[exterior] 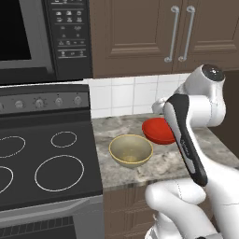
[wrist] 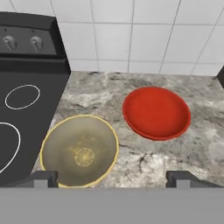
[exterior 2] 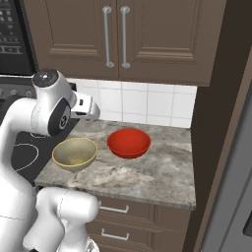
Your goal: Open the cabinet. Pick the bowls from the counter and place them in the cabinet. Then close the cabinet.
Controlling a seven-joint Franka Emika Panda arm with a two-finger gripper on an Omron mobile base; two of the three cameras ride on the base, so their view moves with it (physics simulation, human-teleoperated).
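Two bowls: red bowl (wrist: 156, 113) and tan bowl (wrist: 79, 150) sit side by side, slightly apart, on the speckled table (exterior 2: 147, 172).
Tan bowl: nearer the black stovetop (exterior: 42, 163), yellowish rim, upright.
Red bowl: closer to the tiled wall (wrist: 131, 30), upright.
Cabinet (exterior 2: 162, 34): on the wall above the table, both doors shut, two silver bar handles (exterior 2: 115, 37) side by side.
Fingers (wrist: 112, 179): spread wide, holding nothing, above the table's front edge.
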